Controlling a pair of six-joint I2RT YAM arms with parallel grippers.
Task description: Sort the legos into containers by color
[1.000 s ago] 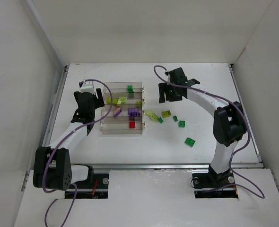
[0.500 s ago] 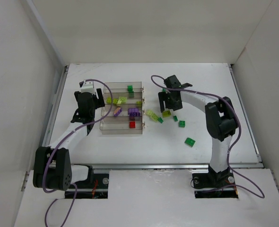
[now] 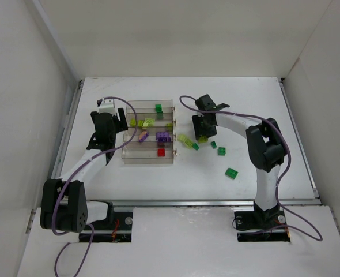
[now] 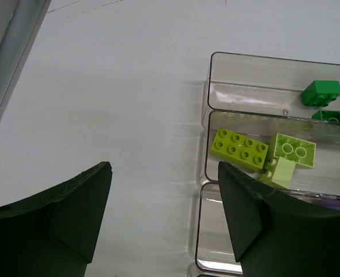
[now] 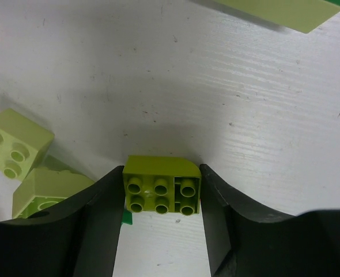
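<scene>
White tabletop (image 3: 245, 104) carries the small lime-green studded plastic brick (image 5: 161, 184), lying at 3 o'clock from the clear four-bin plastic tray (image 3: 148, 104). We have our right gripper (image 5: 162, 180) clamped on its two sides. At the tray's 9 o'clock our left gripper (image 4: 164, 173) hangs with fingers apart, nothing between them.

The lime brick (image 5: 161, 193) at lower centre is smooth, faintly glossy plastic on a matt white table (image 5: 245, 86) marked with fine scratches, the black fingers (image 5: 101, 225) look matt, and the clear plastic containers (image 4: 256, 72) gleam.
</scene>
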